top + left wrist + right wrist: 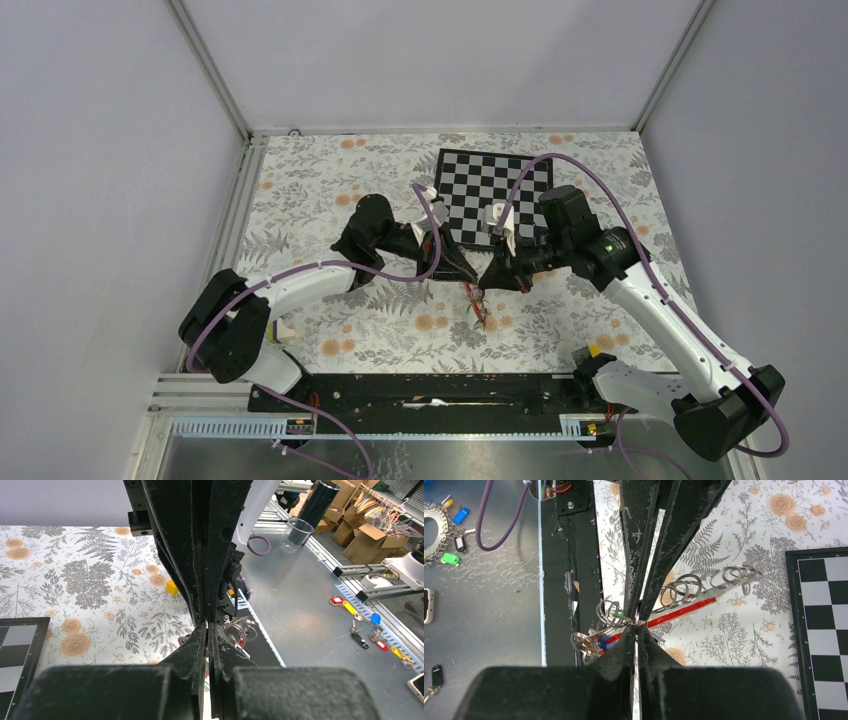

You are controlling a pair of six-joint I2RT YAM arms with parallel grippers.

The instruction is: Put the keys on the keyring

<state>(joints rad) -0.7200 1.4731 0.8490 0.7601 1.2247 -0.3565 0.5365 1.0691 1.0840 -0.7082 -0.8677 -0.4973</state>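
The left gripper [207, 626] was shut and the right gripper [636, 622] pinched the thin keyring [610, 614]; the light, slippery keys [605, 642] seemed best held by their flat ends.

The small keys with red, blue and green plastic tags [606, 641] hang bunched on silver wire split rings [680, 591]. Seen from the right wrist, the red tag [679, 611] slants toward two o'clock. The blue and green tags cluster at its eight o'clock end.
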